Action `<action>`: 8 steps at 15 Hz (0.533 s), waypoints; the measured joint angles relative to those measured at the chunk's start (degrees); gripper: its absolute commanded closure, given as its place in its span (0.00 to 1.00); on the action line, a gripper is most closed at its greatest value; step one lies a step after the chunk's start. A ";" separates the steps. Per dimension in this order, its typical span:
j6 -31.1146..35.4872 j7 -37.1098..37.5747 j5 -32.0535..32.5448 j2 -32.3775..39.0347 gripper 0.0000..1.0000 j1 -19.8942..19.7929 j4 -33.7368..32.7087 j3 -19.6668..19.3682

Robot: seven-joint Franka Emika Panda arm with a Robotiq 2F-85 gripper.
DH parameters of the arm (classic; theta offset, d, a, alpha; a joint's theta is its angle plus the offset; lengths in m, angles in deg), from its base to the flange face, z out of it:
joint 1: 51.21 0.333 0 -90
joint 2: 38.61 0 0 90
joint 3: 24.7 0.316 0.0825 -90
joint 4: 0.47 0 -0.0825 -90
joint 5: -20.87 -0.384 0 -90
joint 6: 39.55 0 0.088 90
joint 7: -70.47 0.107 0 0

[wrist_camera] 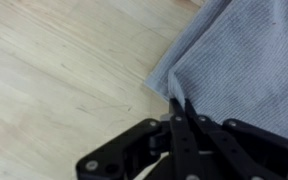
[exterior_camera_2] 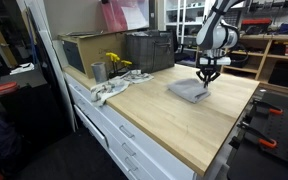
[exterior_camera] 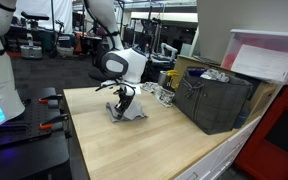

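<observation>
Here, pale wooden bench (exterior_camera_2: pixel 154 120) carried grey cloth (exterior_camera_2: pixel 187 91), claw (exterior_camera_2: pixel 206 84) clamped on its corner; dark tote bag (exterior_camera_2: pixel 149 50) stood at bench's wall side.

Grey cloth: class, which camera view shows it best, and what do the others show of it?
An exterior view, where nearly the whole grey cloth lies on the wooden table under the claw. The wrist view shows only one corner, close up, pinched by the shut claw. In an exterior view the claw partly hides the cloth.

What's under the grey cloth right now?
Only the wooden table shows around the grey cloth; the gripper is shut on its edge. Anything beneath the cloth is covered.
</observation>
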 measured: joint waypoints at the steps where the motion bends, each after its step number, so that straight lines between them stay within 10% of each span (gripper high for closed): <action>1: 0.00 0.00 0.87 -0.80 0.99 0.22 0.26 -0.70; 8: 0.81 0.00 11.05 -5.04 0.43 2.70 0.65 -4.44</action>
